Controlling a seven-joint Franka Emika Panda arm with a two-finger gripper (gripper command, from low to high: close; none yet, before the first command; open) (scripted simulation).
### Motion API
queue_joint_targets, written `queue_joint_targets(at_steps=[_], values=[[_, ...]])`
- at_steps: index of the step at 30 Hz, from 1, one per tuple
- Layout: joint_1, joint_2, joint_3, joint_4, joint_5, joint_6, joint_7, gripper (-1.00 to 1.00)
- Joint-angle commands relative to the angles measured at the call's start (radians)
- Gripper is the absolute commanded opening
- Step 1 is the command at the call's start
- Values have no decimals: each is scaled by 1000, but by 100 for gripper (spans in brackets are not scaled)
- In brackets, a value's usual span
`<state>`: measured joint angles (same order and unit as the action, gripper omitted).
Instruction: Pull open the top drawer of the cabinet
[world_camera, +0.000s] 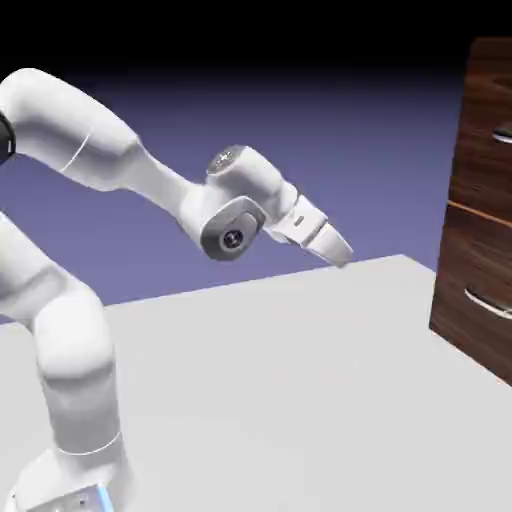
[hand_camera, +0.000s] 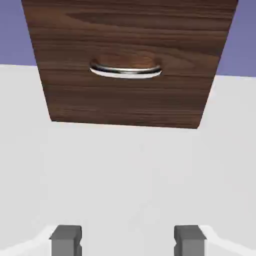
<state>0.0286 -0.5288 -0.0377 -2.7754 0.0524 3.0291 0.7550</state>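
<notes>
The cabinet (world_camera: 462, 262) of dark brown wood grain stands at the exterior view's right edge, cut off by the frame. Its top drawer (world_camera: 484, 110) shows only a sliver of silver handle (world_camera: 504, 135). Below a pale seam lies the lower drawer, with its own handle (world_camera: 489, 303). My gripper (world_camera: 340, 255) hangs above the table, well left of the cabinet and pointing down toward it. In the hand view the gripper (hand_camera: 128, 242) is open, grey fingertips (hand_camera: 66, 240) wide apart with only table between them. That view faces the cabinet (hand_camera: 125, 100) and a curved silver handle (hand_camera: 125, 70), low near the table.
The white table (world_camera: 290, 380) stretches from the robot's base to the cabinet's foot. The arm's elbow (world_camera: 232, 228) is bent high at the exterior view's left edge. A blue-violet backdrop lies behind.
</notes>
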Motion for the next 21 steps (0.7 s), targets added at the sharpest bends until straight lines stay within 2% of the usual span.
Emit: queue_joint_targets(at_steps=[1,21], values=[[14,34,-31,29,44,-7,12,0],[289,717,-656,603,913,-138,243,0]])
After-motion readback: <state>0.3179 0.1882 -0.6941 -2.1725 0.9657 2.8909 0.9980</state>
